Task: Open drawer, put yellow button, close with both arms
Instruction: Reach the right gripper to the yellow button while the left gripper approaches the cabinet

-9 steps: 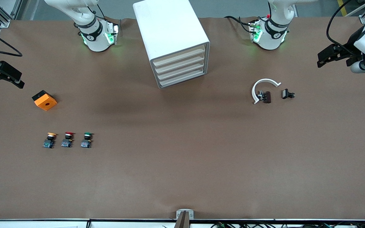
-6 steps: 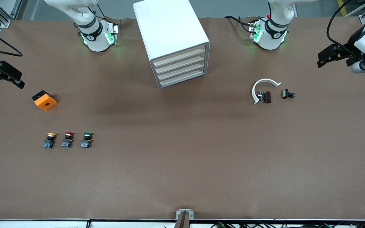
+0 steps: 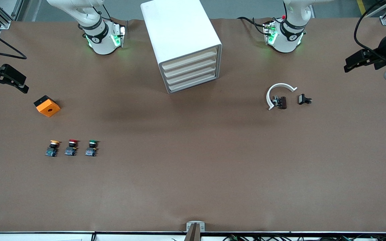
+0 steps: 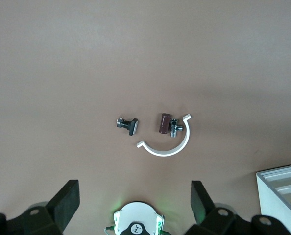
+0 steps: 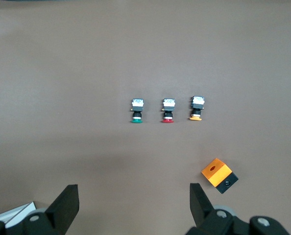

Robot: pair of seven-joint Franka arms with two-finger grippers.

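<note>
The white cabinet (image 3: 179,36) stands at the middle of the table near the bases, all four cream drawers shut; the uppermost drawer (image 3: 189,60) is closed. The yellow button (image 3: 52,148) stands at the right arm's end, beside a red-capped button (image 3: 71,147) and a green-capped button (image 3: 91,148); it also shows in the right wrist view (image 5: 197,107). My right gripper (image 3: 2,79) is open and empty, high over the table's edge at that end. My left gripper (image 3: 355,62) is open and empty, high over the left arm's end. Both jaws stand wide apart in the wrist views (image 4: 135,200) (image 5: 134,205).
An orange block with a hole (image 3: 47,106) lies beside the right gripper, farther from the camera than the buttons. A white curved clamp (image 3: 277,92) with a dark brown part (image 3: 281,102) and a small black part (image 3: 304,99) lie toward the left arm's end.
The left gripper has drifted toward the table's edge at its own end. The right gripper has barely shifted. Objects are unmoved.
</note>
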